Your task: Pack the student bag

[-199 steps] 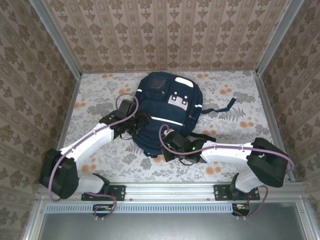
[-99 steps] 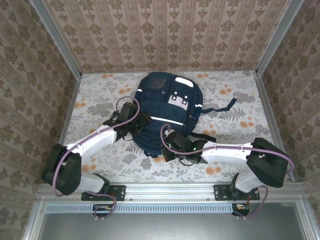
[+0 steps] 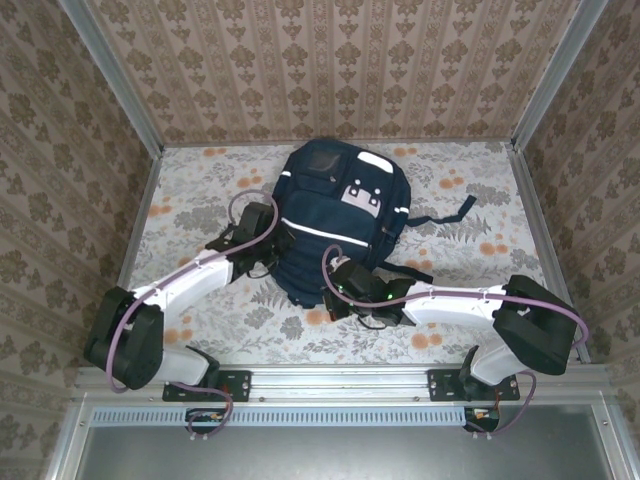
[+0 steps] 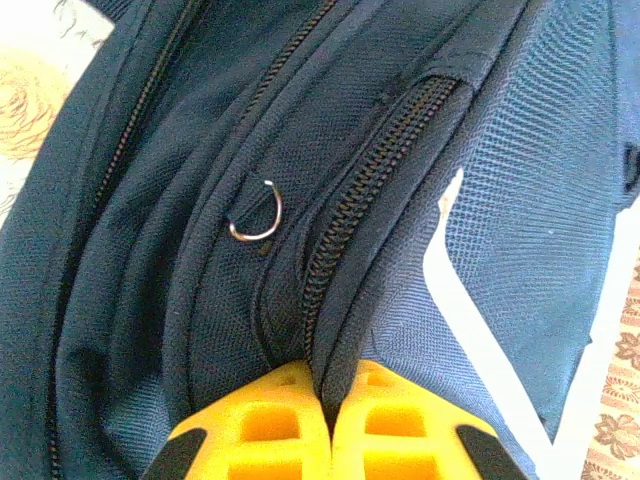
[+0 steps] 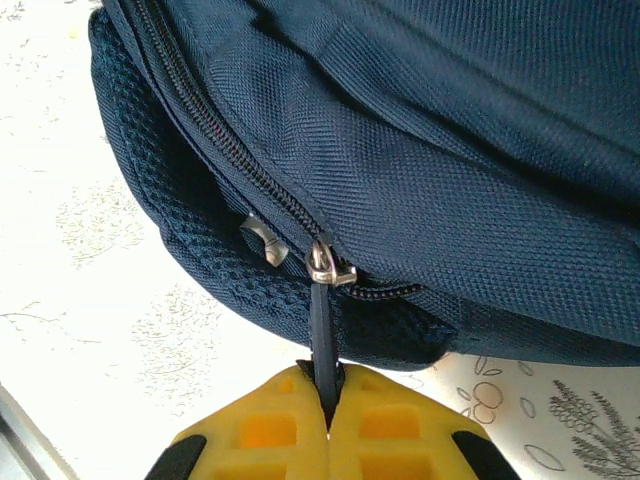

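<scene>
The student bag (image 3: 335,215) lies flat, pockets up, with the flowered table (image 3: 480,190) spreading out all round it. And there's the change: the left gripper (image 3: 274,246), which stood off the bag's left flank with its jaws apart a second ago, has gone in and clamped down. From the left wrist its yellow fingers (image 4: 265,420) meet tight on a ridge of the bag's navy fabric beside a zip track, just below a small wire ring (image 4: 256,220). The bag may have swung a touch to the right with that grab, though from above it's hard to be sure. The right gripper (image 5: 327,392), at the bag's near end, hasn't budged. It is pinched fast on the dark pull strap (image 5: 319,330) hanging from the zip slider (image 5: 328,264). One hand bracing, one on the pull: I'd say the zip is about to be run.
</scene>
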Robot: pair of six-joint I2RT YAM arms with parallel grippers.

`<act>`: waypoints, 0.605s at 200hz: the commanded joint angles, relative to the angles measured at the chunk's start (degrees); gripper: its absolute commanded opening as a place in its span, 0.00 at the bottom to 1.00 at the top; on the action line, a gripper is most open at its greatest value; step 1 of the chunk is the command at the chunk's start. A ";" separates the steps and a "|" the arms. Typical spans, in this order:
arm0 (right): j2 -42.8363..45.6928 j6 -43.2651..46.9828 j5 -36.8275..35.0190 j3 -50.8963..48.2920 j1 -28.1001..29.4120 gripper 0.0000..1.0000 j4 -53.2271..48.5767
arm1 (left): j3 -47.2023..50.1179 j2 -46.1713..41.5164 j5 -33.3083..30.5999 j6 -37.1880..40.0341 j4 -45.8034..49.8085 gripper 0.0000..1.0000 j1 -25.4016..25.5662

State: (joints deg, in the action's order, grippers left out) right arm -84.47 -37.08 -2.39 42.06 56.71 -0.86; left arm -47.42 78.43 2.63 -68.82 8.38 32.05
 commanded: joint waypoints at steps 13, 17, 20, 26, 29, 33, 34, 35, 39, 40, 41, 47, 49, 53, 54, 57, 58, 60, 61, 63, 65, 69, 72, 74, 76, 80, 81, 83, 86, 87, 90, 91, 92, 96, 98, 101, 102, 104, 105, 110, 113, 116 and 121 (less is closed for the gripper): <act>3.30 3.38 -6.13 1.95 -0.11 0.00 -10.47 | -8.23 -3.63 -5.68 5.29 2.93 0.00 -1.88; 3.57 3.57 -6.64 2.02 -0.11 0.00 -11.24 | -8.72 -3.68 -5.71 5.55 3.45 0.00 -2.03; 3.77 3.65 -7.03 1.99 -0.11 0.00 -11.67 | -9.10 -3.72 -5.78 5.76 4.05 0.00 -2.14; 3.99 4.06 -7.87 2.19 -0.11 0.00 -12.92 | -9.86 -3.77 -5.65 6.08 5.09 0.00 -2.34; 4.11 4.23 -8.27 2.27 -0.12 0.00 -13.46 | -10.14 -3.66 -5.48 6.25 5.47 0.00 -2.50; 4.28 4.52 -8.89 2.44 -0.11 0.00 -14.31 | -10.47 -3.60 -5.14 6.47 5.73 0.00 -2.67; 4.28 4.52 -8.89 2.44 -0.11 0.00 -14.31 | -10.53 -3.57 -4.99 6.53 5.84 0.00 -2.73; 4.30 4.58 -9.05 2.47 -0.11 0.00 -14.54 | -10.56 -3.56 -4.86 6.56 5.93 0.00 -2.80; 4.39 4.88 -9.53 2.56 -0.06 0.00 -15.37 | -10.89 -3.49 -4.57 6.71 6.40 0.00 -2.93; 4.39 4.98 -9.68 2.57 -0.13 0.00 -15.56 | -10.96 -3.47 -4.53 6.74 6.53 0.00 -2.99; 4.40 5.08 -9.79 2.62 -0.16 0.00 -15.70 | -11.04 -3.42 -4.50 6.75 6.63 0.00 -3.06; 4.40 5.46 -10.49 2.72 -0.12 0.00 -16.76 | -11.48 -3.32 -4.09 6.91 7.28 0.00 -3.28; 4.40 5.67 -10.74 2.75 -0.18 0.00 -17.03 | -11.54 -3.36 -3.99 7.00 7.40 0.00 -3.42; 4.40 5.93 -11.20 2.80 -0.19 0.00 -17.70 | -11.57 -3.24 -3.66 7.19 7.44 0.00 -3.48; 4.40 5.99 -11.39 2.78 -0.19 0.00 -17.86 | -11.56 -3.26 -3.63 7.24 7.44 0.00 -3.53; 4.40 6.23 -11.73 2.85 -0.19 0.00 -18.35 | -11.68 -3.22 -3.40 7.33 7.60 0.00 -3.69; 4.40 6.32 -11.83 2.85 -0.19 0.00 -18.50 | -11.70 -3.21 -3.37 7.36 7.65 0.00 -3.72; 4.40 6.49 -12.15 2.85 -0.19 0.00 -18.81 | -11.83 -3.25 -3.28 7.37 7.73 0.00 -3.81; 5.28 6.54 -12.26 2.85 -0.19 0.00 -19.04 | -11.87 -3.22 -3.18 7.42 7.81 0.00 -3.87; 5.94 6.70 -12.54 2.91 -0.15 0.00 -19.36 | -11.90 -3.29 -3.10 7.46 7.90 0.00 -3.91; 6.17 6.88 -12.77 2.93 -0.18 0.00 -19.66 | -11.97 -3.29 -3.01 7.53 8.06 0.00 -4.03; 6.34 7.18 -13.29 2.94 -0.19 0.00 -20.26 | -12.18 -3.29 -2.77 7.68 8.19 0.00 -4.21; 6.41 7.35 -13.66 2.90 -0.23 0.00 -20.68 | -12.32 -3.29 -2.54 7.86 8.30 0.00 -4.40; 6.48 7.43 -13.84 2.97 -0.25 0.00 -20.96 | -12.38 -3.31 -2.39 8.01 8.36 0.00 -4.44; 6.50 7.59 -14.10 2.95 -0.27 0.00 -21.14 | -12.51 -3.31 -2.31 8.17 8.44 0.00 -4.50; 6.62 7.83 -14.45 2.94 -0.41 0.00 -21.69 | -12.77 -3.29 -2.06 8.39 8.66 0.00 -4.73; 6.61 7.86 -14.55 2.94 -0.43 0.00 -21.80 | -12.87 -3.29 -1.95 8.41 8.71 0.00 -4.81; 6.66 7.96 -14.68 2.89 -0.50 0.00 -21.98 | -12.98 -3.29 -1.89 8.56 8.81 0.00 -4.87; 6.82 8.06 -14.91 2.81 -0.58 0.00 -22.28 | -13.26 -3.30 -1.76 8.86 9.04 0.00 -5.04; 6.89 8.11 -14.96 2.79 -0.61 0.00 -22.36 | -13.38 -3.29 -1.71 8.95 9.07 0.00 -5.10; 6.96 8.22 -15.08 2.70 -0.71 0.00 -22.62 | -13.61 -3.25 -1.51 9.23 9.27 0.00 -5.22; 7.04 8.24 -15.09 2.69 -0.76 0.00 -22.65 | -13.72 -3.23 -1.46 9.31 9.36 0.00 -5.23; 7.08 8.29 -15.14 2.63 -0.83 0.00 -22.76 | -13.78 -3.17 -1.39 9.40 9.37 0.00 -5.24; 7.32 8.38 -15.19 2.47 -0.96 0.00 -22.95 | -14.24 -3.05 -1.09 9.83 9.73 0.00 -5.45; 7.48 8.42 -15.25 2.38 -1.04 0.00 -22.98 | -14.56 -2.97 -0.93 10.01 9.97 0.00 -5.50; 7.69 8.45 -15.28 2.26 -1.19 0.00 -23.13 | -14.95 -2.82 -0.75 10.38 10.39 0.00 -5.51; 7.80 8.48 -15.36 2.20 -1.22 0.00 -23.13 | -15.06 -2.75 -0.68 10.46 10.54 0.00 -5.51; 7.91 8.51 -15.36 2.09 -1.31 0.00 -23.18 | -15.33 -2.65 -0.56 10.74 10.83 0.00 -5.51; 8.04 8.56 -15.36 2.08 -1.32 0.00 -23.24 | -15.38 -2.66 -0.50 10.86 10.98 0.00 -5.55; 8.39 8.67 -15.36 1.85 -1.54 0.00 -23.29 | -16.21 -2.36 -0.36 11.43 11.83 0.00 -5.54; 8.70 8.75 -15.37 1.72 -1.62 0.00 -23.30 | -16.65 -2.18 -0.30 11.79 12.27 0.00 -5.59; 8.97 8.78 -15.43 1.59 -1.79 0.00 -23.31 | -16.93 -2.03 -0.18 12.24 12.62 0.00 -5.55; 9.54 9.07 -15.30 1.45 -1.97 0.00 -23.39 | -17.41 -1.79 -0.05 12.85 13.14 0.00 -5.54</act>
State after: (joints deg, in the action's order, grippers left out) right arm -77.67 -29.58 -12.43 45.06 56.36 -12.91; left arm -59.35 77.41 7.38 -62.00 21.10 29.28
